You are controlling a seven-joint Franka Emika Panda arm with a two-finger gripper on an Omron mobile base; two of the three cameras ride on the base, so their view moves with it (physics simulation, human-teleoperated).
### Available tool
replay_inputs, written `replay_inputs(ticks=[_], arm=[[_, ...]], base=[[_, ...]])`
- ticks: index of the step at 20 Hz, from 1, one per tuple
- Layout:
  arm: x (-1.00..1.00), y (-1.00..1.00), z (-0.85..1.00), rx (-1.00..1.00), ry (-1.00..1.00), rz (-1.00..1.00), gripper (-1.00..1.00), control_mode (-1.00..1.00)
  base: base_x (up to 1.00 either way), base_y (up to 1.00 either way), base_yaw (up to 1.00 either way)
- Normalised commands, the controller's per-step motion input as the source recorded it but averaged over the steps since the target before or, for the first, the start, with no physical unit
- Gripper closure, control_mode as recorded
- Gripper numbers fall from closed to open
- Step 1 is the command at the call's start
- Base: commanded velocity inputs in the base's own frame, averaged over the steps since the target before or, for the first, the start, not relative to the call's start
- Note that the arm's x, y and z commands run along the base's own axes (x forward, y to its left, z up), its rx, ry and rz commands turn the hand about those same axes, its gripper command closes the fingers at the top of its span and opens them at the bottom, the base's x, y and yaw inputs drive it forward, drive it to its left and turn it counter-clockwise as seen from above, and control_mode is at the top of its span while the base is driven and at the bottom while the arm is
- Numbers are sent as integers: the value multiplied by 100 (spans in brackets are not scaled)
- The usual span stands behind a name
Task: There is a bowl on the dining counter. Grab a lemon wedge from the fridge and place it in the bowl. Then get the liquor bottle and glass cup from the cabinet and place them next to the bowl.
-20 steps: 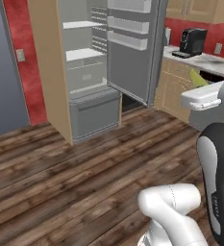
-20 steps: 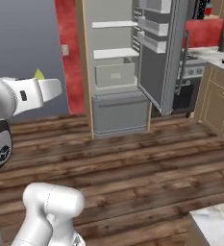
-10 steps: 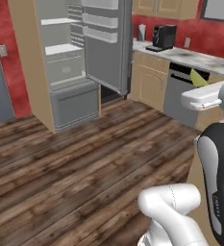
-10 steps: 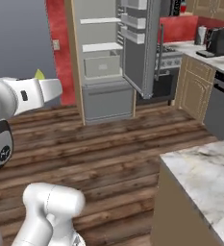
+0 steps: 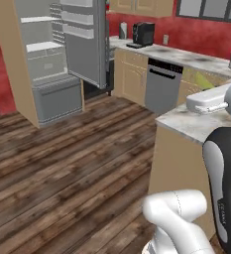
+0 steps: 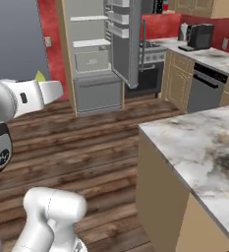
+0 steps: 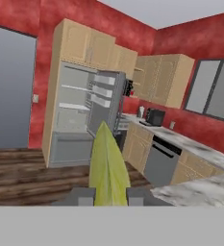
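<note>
Fridge [image 5: 47, 59]: tall, grey, across the wood floor [image 5: 77, 168] from me, door swung wide, white shelves and grey drawer on show. I judge it stands open because the wedge came out of it and nobody has shut it; nothing more is needed from it for this task.

Tabletop [image 6: 199, 142]: marbled white-grey stone on a tan base, close on my right in the right base view. Its near corner shows bare stone. This is where the bowl should sit, though I cannot see the bowl from here, so the drop-off point is yet to be found.

Cabinets [image 7: 161, 79]: light tan wood, on the red wall above the far counter with the dishwasher [image 5: 161, 87] and coffee machine [image 5: 143, 33]. Doors closed; bottle and cup not visible. They belong to the later steps.

Hand [image 7: 108, 196]: raised level and pointing forward, clear of the tabletop and the floor, which I take as a carrying pose for travel. Fingers drawn in narrow, clamped on the wedge.

Lemon wedge [image 7: 107, 168]: yellow-green, pinched between my two fingertips and standing up out of them, thin edge toward the camera. In the right base view its tip [image 6: 40, 76] peeks just above the hand. It is held in the air, well apart from the tabletop, not yet over any bowl.
</note>
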Motion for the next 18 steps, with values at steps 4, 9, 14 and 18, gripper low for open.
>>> replay_inputs(ticks=[4,9,14,18], arm=[[0,0,0,0,0,0,100,100],[0,0,0,0,0,0,100,100],[0,0,0,0,0,0,100,100],[0,0,0,0,0,0,100,100]], base=[[-99,-56,-8],[-74,-81,-2],[-48,-99,0],[-26,-100,0]])
